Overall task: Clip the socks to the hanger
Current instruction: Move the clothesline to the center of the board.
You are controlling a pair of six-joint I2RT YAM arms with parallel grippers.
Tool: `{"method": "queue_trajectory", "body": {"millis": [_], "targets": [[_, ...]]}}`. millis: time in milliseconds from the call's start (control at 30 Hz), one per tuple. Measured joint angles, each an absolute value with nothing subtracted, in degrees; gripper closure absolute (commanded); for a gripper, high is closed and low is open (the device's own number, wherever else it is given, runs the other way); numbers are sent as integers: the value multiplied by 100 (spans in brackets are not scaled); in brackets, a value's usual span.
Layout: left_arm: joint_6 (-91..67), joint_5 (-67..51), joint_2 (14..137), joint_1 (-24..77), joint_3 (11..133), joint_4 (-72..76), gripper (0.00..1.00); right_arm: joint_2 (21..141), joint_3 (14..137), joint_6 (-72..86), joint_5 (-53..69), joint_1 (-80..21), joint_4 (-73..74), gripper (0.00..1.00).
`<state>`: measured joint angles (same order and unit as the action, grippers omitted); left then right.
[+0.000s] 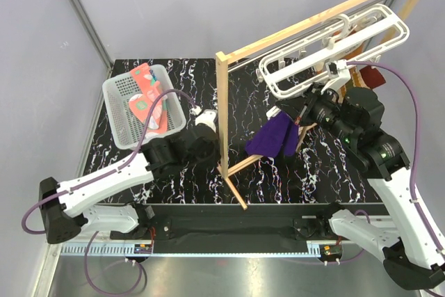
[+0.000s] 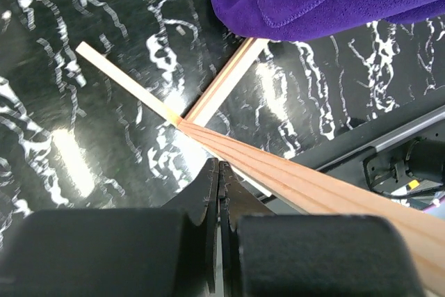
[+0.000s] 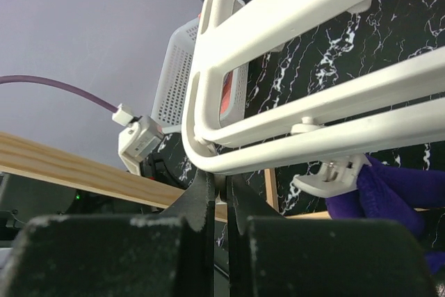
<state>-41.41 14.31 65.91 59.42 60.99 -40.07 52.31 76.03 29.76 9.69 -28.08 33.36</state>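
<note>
**A:** Left gripper pinched shut, empty, centre frame — socks lay in the basket, upper left.

**B:** Right gripper clamped the hanger, upper right. Left needed wide jaws and one sock by its cuff, I reckoned.

Pink socks in basket; white hanger aloft

no legible text, label, brand, number or sign in any view, fine marks on the pale strip along the near edge of the desk too small to read
</note>
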Motion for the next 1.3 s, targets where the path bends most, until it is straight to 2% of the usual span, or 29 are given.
{"method": "queue_trajectory", "body": {"millis": [300,467,533,667,700,833,967,1133,1233,1300], "targets": [[-4069,1415,6825,6020,6180,-3636,100,5148,7603,2974,904,-2805,3271,100],[-4193,1905,6287,6001,6152,-3839,72,5148,7590,2956,904,-2805,3282,100],[-4270,2128,5861,5854,6099,-4071,69,5148,7581,2945,904,-2808,3282,100],[-4285,2462,5022,5135,5948,-4414,54,5153,7570,2926,904,-2805,3277,100],[-4228,2497,4875,4888,5940,-4488,48,5155,7570,2919,904,-2808,3277,100],[-3734,2536,4735,3647,5979,-4486,35,5166,7568,2910,904,-2808,3275,100],[-3159,2344,5341,2340,6160,-4187,32,5177,7568,2893,906,-2808,3275,100],[-2755,1426,6936,1002,6897,-3684,36,5177,7568,2875,908,-2808,3277,100],[-2333,1173,8138,779,7673,-3404,36,5177,7568,2869,910,-2808,3280,100],[-2062,1146,8912,755,8259,-3291,42,5177,7568,2867,913,-2805,3280,100]]}}
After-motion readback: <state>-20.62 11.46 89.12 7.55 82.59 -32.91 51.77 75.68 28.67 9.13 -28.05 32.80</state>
